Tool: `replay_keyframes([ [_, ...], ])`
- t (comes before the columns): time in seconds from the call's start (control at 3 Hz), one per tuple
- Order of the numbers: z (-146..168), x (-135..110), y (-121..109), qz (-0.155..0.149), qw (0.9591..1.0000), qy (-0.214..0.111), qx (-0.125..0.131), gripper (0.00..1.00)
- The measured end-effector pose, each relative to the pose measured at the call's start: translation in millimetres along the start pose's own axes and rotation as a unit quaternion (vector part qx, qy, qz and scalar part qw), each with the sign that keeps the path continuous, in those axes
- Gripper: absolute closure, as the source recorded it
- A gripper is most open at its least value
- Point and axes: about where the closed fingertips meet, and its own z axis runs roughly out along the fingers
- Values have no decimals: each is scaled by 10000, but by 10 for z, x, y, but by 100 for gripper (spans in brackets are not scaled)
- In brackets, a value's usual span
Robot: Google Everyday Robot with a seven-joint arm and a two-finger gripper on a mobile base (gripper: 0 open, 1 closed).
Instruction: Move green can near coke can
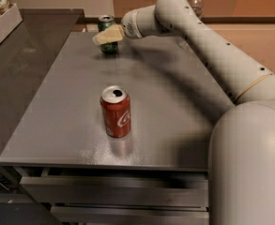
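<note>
The green can (107,23) stands upright at the far edge of the grey table (165,102), left of the middle. My gripper (105,35) is right at it, its pale tip lying across the front of the can and hiding the can's middle. The arm (198,32) reaches in from the right. The coke can (116,111) stands upright near the table's front, well apart from the green can and nearer to me.
A white bin with snack packets (1,20) sits on the dark counter (24,64) at the left. A clear plastic bottle (196,0) stands behind the arm at the back. Drawers (109,191) run below the table's front edge.
</note>
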Motion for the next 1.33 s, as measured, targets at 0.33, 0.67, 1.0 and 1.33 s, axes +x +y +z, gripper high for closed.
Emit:
replay_keyframes([
  [0.33,41,26,34,37,9999,-163,31,0],
  [0.67,120,25,-16,80,9994,-309,93,0],
  [1.0,182,7,-86,92,9990,-409,157,0],
  [1.33,218,-6,-127,98,9987,-467,195,0],
])
